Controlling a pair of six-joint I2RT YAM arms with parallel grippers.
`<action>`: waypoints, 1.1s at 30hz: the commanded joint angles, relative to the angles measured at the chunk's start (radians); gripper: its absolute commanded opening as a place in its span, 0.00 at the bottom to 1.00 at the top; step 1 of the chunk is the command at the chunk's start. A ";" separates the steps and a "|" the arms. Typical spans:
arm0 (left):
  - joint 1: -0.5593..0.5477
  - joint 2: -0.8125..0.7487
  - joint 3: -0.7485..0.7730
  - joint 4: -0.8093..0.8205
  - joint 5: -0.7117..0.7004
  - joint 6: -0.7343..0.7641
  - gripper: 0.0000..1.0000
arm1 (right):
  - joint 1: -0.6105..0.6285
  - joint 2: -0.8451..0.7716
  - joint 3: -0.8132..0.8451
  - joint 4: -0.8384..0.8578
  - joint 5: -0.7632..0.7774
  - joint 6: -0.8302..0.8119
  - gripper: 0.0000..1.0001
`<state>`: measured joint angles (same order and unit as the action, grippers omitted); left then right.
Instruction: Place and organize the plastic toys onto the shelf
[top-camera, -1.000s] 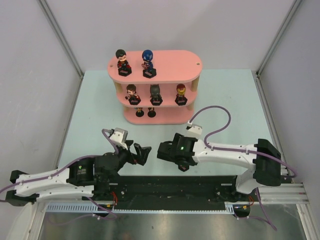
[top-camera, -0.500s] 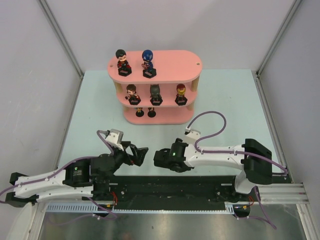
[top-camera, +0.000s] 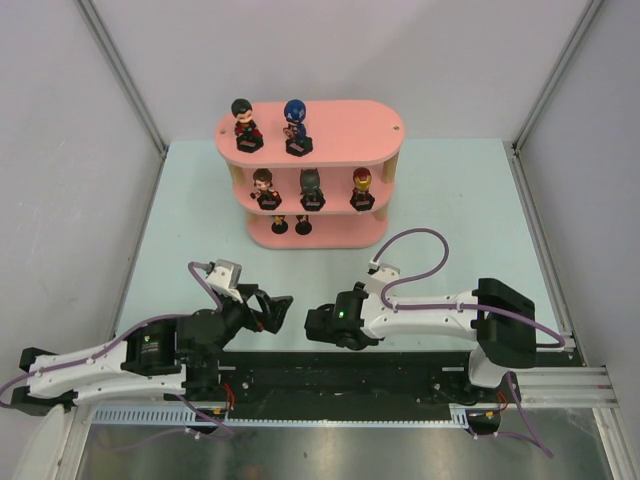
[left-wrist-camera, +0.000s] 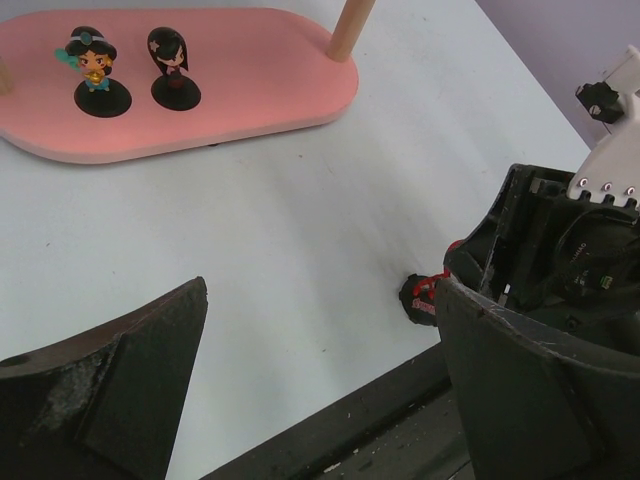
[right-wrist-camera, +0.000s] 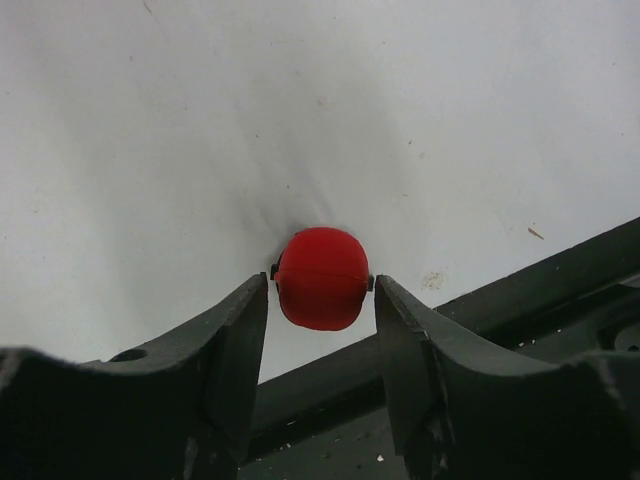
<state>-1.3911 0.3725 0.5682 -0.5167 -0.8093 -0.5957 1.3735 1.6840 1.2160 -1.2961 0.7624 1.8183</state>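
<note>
Red-headed toy (right-wrist-camera: 320, 278) sits at the table (right-wrist-camera: 200, 120) near edge, well apart from the shelf (top-camera: 350, 125). Right gripper (right-wrist-camera: 321, 292) brackets its head, contact unclear. Left gripper (left-wrist-camera: 325, 290) wide, empty. Likely light, hard, slick, top-heavy: pinch head's widest part.

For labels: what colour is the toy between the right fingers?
The toy is red; right wrist view.
</note>
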 joint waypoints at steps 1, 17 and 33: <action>0.000 -0.007 -0.008 -0.008 -0.019 -0.023 1.00 | 0.006 0.011 0.025 -0.034 0.046 0.050 0.50; 0.000 -0.017 -0.014 -0.009 -0.019 -0.021 1.00 | -0.005 0.034 0.025 -0.016 0.022 0.026 0.41; 0.001 -0.011 0.005 -0.025 -0.031 -0.026 1.00 | -0.019 -0.159 0.027 -0.054 0.118 -0.114 0.00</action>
<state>-1.3911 0.3634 0.5606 -0.5354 -0.8108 -0.5961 1.3651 1.6634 1.2160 -1.2961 0.7746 1.7725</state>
